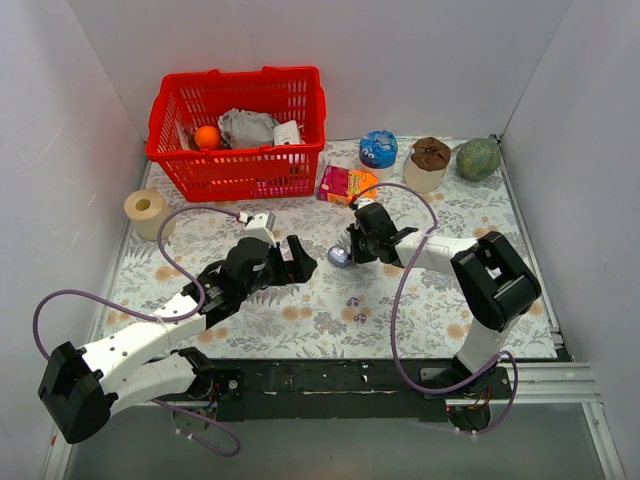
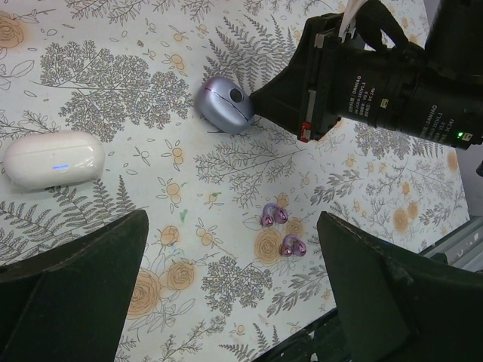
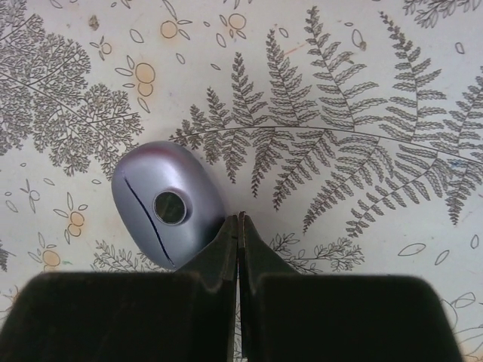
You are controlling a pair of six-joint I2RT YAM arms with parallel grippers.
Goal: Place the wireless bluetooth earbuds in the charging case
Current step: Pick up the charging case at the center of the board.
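Left wrist: barely begun, with case (image 2: pixel 224 104) shut, both buds (image 2: pixel 273 216) loose on table (image 2: pixel 136 158) nearer, right gripper (image 3: pixel 239 226) pinched shut, empty, touching case, left gripper (image 1: pixel 300 260) wide, empty.

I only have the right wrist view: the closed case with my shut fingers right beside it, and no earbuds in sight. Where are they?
Observer: The earbuds lie loose on the tablecloth, close together, nearer the arm bases than the charging case.
Operator: Is the left arm anywhere near them?
Observer: The left gripper hangs open above the tablecloth, holding nothing. In its wrist view the earbuds show between its fingers.
Operator: Anything nearby I might mistake for the case?
Observer: Yes, a white capsule-shaped case, shut, lies on the tablecloth off to one side, apart from the charging case.
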